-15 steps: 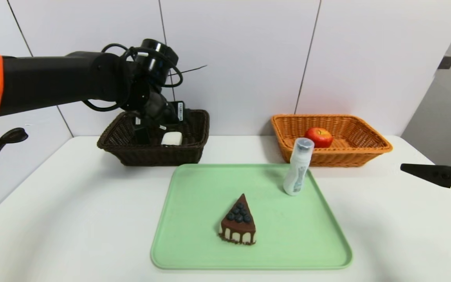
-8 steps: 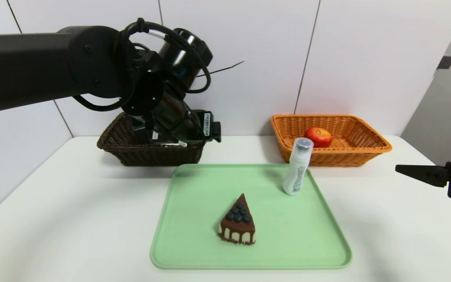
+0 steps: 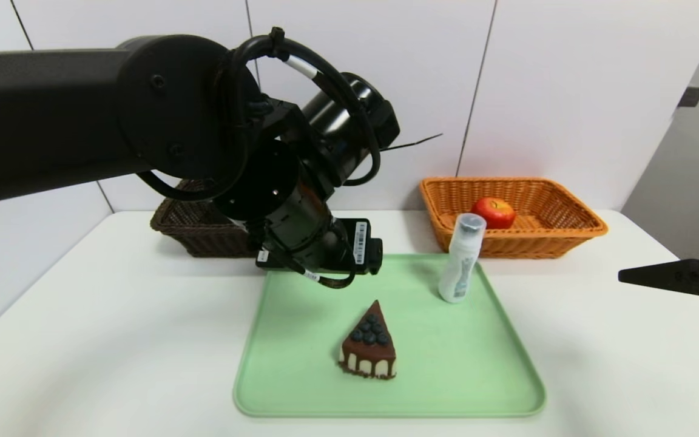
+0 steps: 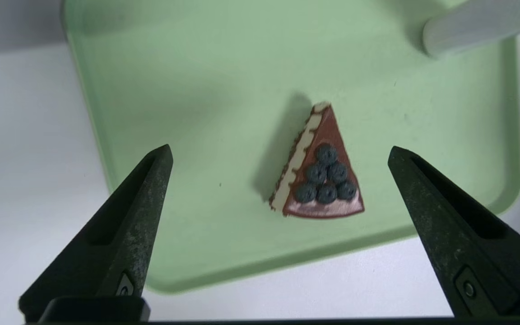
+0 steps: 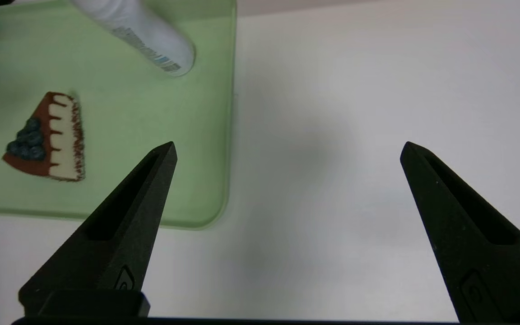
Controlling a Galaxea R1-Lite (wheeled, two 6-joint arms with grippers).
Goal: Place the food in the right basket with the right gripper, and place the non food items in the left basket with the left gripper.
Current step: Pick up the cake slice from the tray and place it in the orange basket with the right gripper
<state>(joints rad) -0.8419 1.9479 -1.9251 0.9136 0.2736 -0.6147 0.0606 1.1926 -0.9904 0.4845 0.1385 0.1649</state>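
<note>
A chocolate cake slice [image 3: 369, 343] topped with blueberries lies near the middle of the green tray [image 3: 301, 388]. A white tube bottle [image 3: 462, 258] stands at the tray's far right corner. A red-yellow apple [image 3: 494, 212] rests in the orange-tan right basket [image 3: 568, 233]. The left arm [image 3: 204, 121] covers most of the dark brown left basket [image 3: 195, 233] and hides its inside. My left gripper [image 4: 280, 151] hangs open and empty above the tray, with the cake slice [image 4: 318, 174] below between its fingers. My right gripper [image 5: 287, 149] is open over bare table right of the tray.
The white table [image 3: 113, 340] runs wide on both sides of the tray. A white panelled wall [image 3: 568, 91] stands right behind the two baskets. In the right wrist view the tube bottle [image 5: 138, 31] and the cake slice [image 5: 45, 137] lie off to the side.
My left arm has swung from over the dark brown basket, where a white soap bar lay, rightward and nearer, to above the tray's far left part. The right gripper has barely shifted.
</note>
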